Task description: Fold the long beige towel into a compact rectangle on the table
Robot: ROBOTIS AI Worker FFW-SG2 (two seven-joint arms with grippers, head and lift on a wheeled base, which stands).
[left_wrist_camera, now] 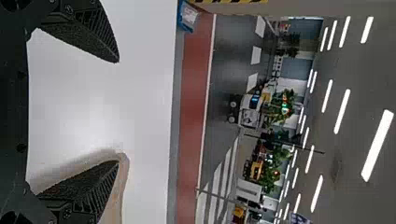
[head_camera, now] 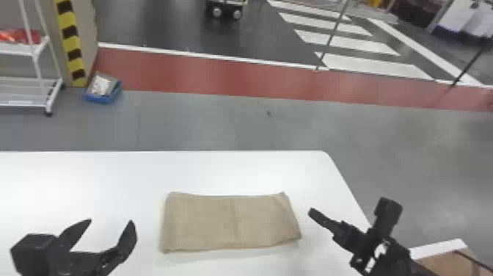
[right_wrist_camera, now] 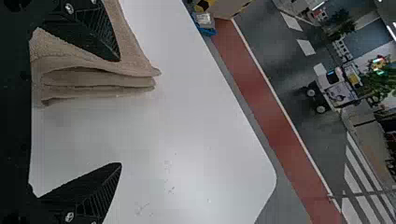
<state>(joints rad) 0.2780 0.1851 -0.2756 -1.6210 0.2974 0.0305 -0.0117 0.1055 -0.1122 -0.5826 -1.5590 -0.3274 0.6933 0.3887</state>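
Table (head_camera: pixel 91 180); one towel (head_camera: pixel 220 222), folded, roughly rectangular

In the head view, the left gripper (head_camera: pixel 110 221) rises from the bottom edge with its jaws spread wide, while the right gripper (head_camera: pixel 313 211) angles inward from the lower right, its jaws also well parted.

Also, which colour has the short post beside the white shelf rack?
Yellow and dark stripes; the post shows best in the head view.
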